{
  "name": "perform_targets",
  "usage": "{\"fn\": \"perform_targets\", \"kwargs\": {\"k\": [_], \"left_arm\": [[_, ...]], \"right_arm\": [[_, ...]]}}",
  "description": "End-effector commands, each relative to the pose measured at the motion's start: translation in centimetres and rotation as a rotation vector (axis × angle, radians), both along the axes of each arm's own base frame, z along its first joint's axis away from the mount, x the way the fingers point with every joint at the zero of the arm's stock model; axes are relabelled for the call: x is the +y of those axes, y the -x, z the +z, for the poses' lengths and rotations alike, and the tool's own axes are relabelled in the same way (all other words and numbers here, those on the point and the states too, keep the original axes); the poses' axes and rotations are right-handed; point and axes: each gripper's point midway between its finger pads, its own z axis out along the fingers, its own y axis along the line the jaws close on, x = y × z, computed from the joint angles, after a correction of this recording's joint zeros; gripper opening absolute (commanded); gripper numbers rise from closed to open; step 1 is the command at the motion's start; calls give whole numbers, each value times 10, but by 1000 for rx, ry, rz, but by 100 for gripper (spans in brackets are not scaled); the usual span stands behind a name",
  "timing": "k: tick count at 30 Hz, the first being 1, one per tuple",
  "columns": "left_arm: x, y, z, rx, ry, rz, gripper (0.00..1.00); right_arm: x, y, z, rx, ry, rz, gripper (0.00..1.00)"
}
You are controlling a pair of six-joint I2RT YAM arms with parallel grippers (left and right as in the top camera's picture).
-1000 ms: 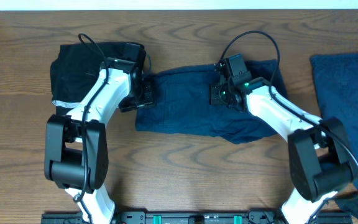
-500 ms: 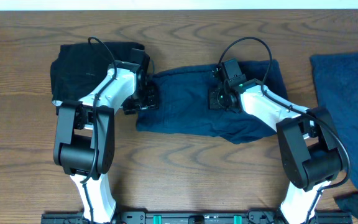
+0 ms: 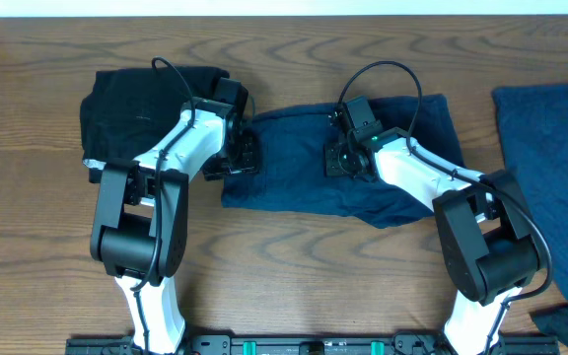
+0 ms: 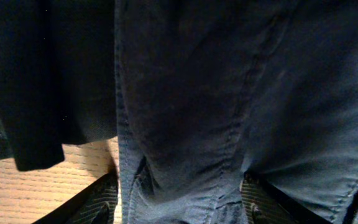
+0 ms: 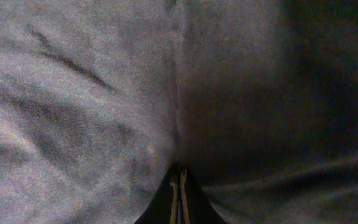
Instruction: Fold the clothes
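Brown wooden surface (image 3: 294,266) is carrying all the clothes. Navy shorts (image 3: 289,177) are lying flat in the middle, between the two arms, with the wide side running left to right. The left edge of the shorts is lying just beside a black piece (image 3: 131,108), which is sitting at the far left and is showing a white strip (image 3: 95,163) on its lower edge.

The left hand (image 3: 240,158) is resting at the left edge of the shorts. In the left wrist view it is standing open: its fingers (image 4: 95,199) are wide apart, and a bunched seam of the shorts (image 4: 229,93) is lying between them, with the black piece (image 4: 42,81) hanging at the side.

The right hand (image 3: 338,160) is pressing down on the middle of the shorts. In its own view its fingertips (image 5: 180,193) are closed together against the cloth (image 5: 104,93); I cannot tell if a fold is being pinched.

Another blue cloth (image 3: 550,168) is lying well apart, at the right edge.
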Motion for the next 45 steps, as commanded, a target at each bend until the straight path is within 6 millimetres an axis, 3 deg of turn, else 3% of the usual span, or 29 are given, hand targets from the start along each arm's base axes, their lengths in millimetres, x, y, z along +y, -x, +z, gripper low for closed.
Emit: {"fn": "perform_targets", "kwargs": {"k": [1, 2, 8, 9, 14, 18, 20, 21, 25, 29, 32, 37, 45], "left_arm": [[-4, 22, -30, 89, -7, -28, 66], [-4, 23, -32, 88, -7, -28, 65], [-2, 32, -44, 93, -7, -28, 7], [-2, 32, -44, 95, -8, -28, 6], [-2, 30, -39, 84, -5, -45, 6], [-4, 21, -8, 52, 2, -87, 6], [-6, 16, 14, 20, 9, -102, 6], [-7, 13, 31, -12, 16, -108, 6], [-10, 1, 79, -134, 44, -107, 6], [-11, -3, 119, -247, 70, -108, 6], [-11, -2, 142, -308, 84, -108, 6], [-11, -2, 171, -382, 101, -108, 6], [-11, -1, 192, -392, 103, -108, 6]], "right_arm": [[2, 4, -7, 12, 16, 20, 3], [2, 4, -7, 12, 16, 20, 3], [2, 4, -7, 13, 16, 20, 3], [2, 4, -7, 12, 16, 20, 3], [2, 5, -7, 16, 17, 20, 2], [-2, 7, -1, 26, 19, 17, 1], [-6, 9, 16, 31, -6, 22, 1], [-7, 9, 36, 12, -40, 47, 1], [-13, 12, 86, -42, -122, 49, 1], [-22, 29, 112, -13, -154, -2, 1], [-19, 46, 109, 61, -171, 3, 1], [-6, 64, 85, 157, -167, 10, 1], [37, 70, 32, 252, -191, 44, 1]]}}
